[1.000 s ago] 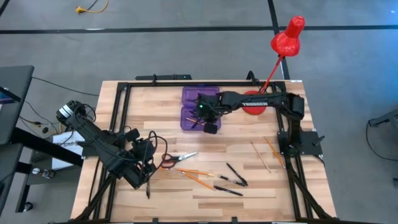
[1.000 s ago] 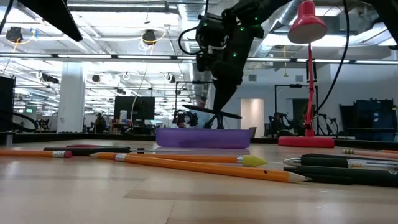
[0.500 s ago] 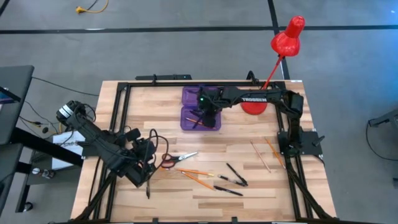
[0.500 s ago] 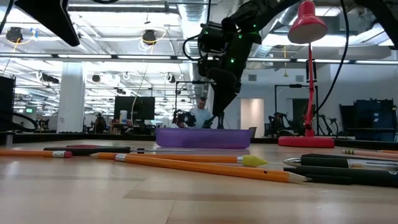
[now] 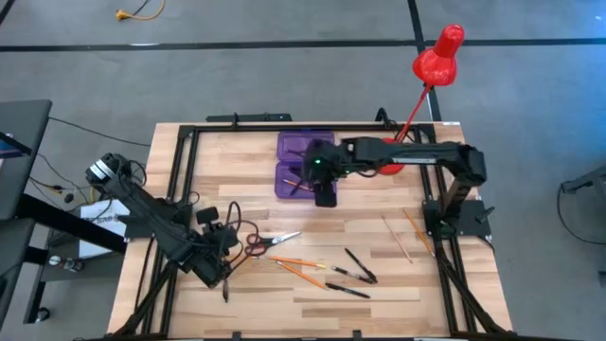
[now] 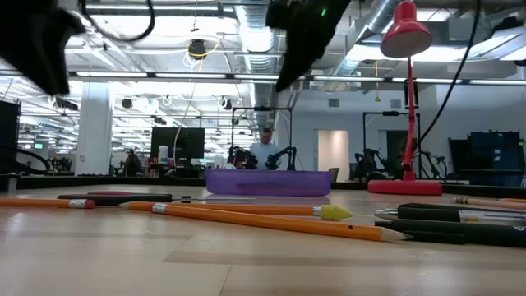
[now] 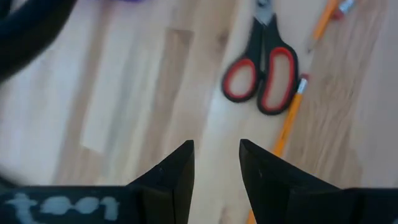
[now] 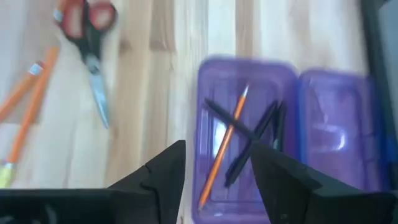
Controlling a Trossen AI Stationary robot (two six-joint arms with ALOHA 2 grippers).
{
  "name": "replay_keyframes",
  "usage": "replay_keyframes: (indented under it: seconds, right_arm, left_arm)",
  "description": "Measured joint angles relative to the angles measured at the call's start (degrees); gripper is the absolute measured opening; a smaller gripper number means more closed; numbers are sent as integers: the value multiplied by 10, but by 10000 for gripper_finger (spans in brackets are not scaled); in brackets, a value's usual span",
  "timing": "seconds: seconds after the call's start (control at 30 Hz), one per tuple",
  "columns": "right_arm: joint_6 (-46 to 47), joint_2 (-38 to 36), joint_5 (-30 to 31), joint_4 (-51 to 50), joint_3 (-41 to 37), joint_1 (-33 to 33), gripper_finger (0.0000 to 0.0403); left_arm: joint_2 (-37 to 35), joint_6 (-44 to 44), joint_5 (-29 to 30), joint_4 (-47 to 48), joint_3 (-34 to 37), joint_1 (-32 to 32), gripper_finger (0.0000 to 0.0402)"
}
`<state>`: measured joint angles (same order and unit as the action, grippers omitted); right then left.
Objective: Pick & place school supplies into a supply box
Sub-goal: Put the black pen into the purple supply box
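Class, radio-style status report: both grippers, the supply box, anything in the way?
Right gripper open above purple supply box; pencil and pens inside. Left gripper open near scissors. Nothing obstructing.

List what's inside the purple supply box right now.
The right wrist view shows the supply box open, holding one orange pencil and several crossed black pens. The right hand, open above it, hides the near edge, so anything there is unseen.

Purple supply box [image 6: 268, 182] behind pencils [image 6: 246, 213]

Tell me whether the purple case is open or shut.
Open: the purple case lies spread flat, lid beside the tray holding a pencil.
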<state>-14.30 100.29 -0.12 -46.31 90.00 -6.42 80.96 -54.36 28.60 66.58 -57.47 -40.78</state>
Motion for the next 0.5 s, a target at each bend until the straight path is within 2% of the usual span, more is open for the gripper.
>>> replay_keyframes:
  seconds: [0.1, 0.23, 0.37, 0.5]
  right_arm:
    - [-3, -34, 0, 1, 0, 23, 163]
    - [-3, -76, 0, 1, 0, 50, 154]
    - [-2, -109, 2, -1, 0, 72, 147]
    - [10, -128, 28, -5, 0, 91, 138]
  left_arm:
    - [0, 9, -18, -77, 48, 7, 116]
    - [0, 40, -108, -184, 99, 22, 116]
    - [0, 80, -157, -201, 109, 9, 116]
    - [0, 159, -197, -205, 108, -9, 116]
